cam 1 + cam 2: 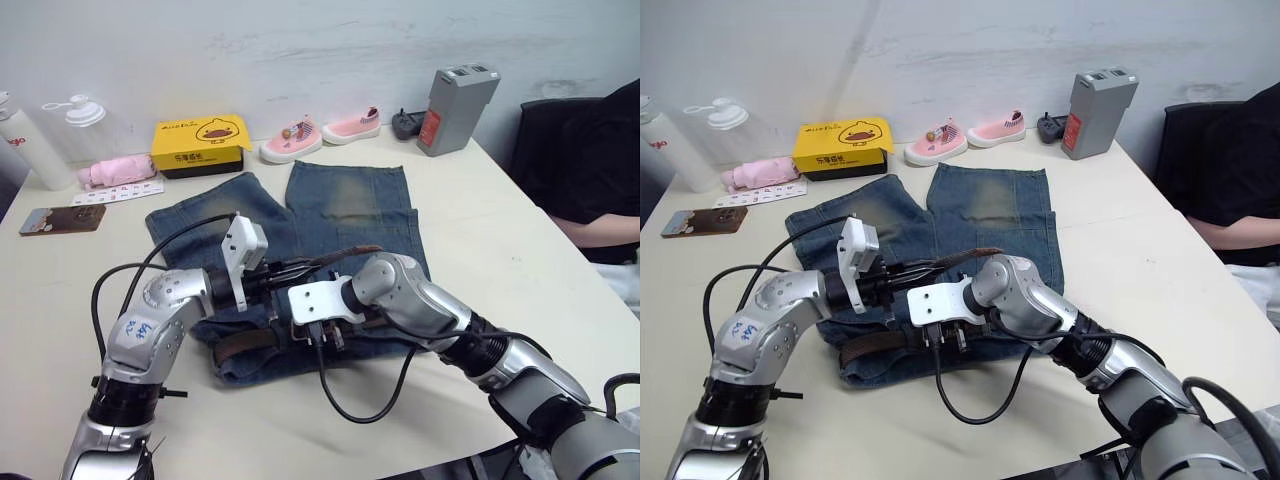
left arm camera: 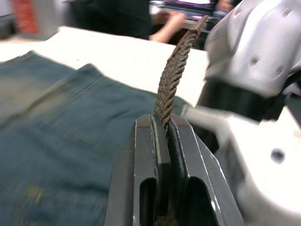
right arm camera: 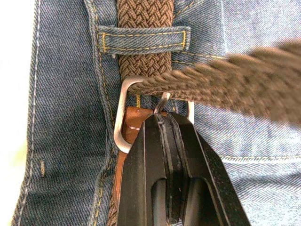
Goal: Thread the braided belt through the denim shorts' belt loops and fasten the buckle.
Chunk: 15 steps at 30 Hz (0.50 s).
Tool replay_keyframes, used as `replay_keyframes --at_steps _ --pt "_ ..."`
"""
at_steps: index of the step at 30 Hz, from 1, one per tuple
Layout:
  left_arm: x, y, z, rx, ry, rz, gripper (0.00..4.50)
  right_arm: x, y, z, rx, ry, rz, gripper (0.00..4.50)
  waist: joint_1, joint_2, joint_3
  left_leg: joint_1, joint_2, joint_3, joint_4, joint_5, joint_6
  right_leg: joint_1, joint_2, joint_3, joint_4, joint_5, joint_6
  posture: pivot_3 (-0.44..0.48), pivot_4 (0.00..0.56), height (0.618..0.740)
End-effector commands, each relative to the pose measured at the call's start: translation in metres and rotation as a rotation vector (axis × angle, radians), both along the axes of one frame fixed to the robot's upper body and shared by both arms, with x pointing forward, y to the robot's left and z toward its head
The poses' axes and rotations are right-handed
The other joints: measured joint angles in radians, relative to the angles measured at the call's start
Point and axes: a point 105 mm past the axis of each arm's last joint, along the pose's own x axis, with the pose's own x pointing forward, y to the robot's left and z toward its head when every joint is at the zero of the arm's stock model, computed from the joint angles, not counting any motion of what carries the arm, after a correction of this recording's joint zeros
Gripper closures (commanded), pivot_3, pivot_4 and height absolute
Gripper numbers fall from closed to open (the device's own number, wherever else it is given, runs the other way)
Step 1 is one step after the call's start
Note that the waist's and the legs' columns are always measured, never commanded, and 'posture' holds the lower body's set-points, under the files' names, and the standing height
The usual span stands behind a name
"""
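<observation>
Lying along the near waistband of the denim shorts, the braided belt is passing under one of the belt loops and running on to the buckle, whose silver frame is resting on the denim just past that loop. In the right wrist view, the belt's free end is crossing over the buckle frame and stretching away, while the prong is standing up beside the strap.

The right gripper is pinching closed at the buckle, its two black fingers pressed together on the metal prong above the tan leather tab behind the frame. The left gripper is clamping the belt's free tail, the braided strap rising from between its closed fingers and lifting off the cloth toward the right arm. Both grippers are meeting over the middle of the waistband, close to the table's near edge.

The shorts are lying flat on the white table, legs pointing toward the far side. Beyond them, a yellow box and a pair of small pink shoes are sitting near the wall, with a grey battery pack standing at the far right. A person's arm is resting at the table's right edge.
</observation>
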Motion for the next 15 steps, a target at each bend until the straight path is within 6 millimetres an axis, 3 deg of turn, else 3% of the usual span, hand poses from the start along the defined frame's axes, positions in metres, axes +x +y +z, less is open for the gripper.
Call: replay_keyframes --at_steps 1,12,15 --pt "-0.002 -0.01 0.043 -0.048 -0.16 -0.095 4.5 -0.055 -0.028 -0.105 -0.293 0.365 0.027 4.37 0.0 0.0 -0.001 0.0 0.0 0.0 0.0 0.0 0.0 -0.001 0.0 0.001 0.001 0.0 -0.001 0.0 0.15 0.712" --pt "-0.004 -0.054 0.08 -0.089 -0.226 -0.345 4.5 -0.059 -0.028 -0.122 -0.377 0.37 0.097 4.37 0.006 -0.002 -0.005 0.014 0.0 -0.001 -0.003 -0.004 -0.004 0.001 0.002 0.011 0.01 -0.007 -0.003 0.0 0.15 0.712" --pt "-0.004 -0.077 0.09 -0.111 -0.261 -0.406 4.5 -0.06 -0.024 -0.122 -0.375 0.37 0.108 4.37 0.009 -0.002 -0.005 0.014 -0.001 -0.003 -0.002 -0.004 -0.005 0.0 0.001 0.011 0.012 -0.007 -0.003 0.0 0.15 0.712"
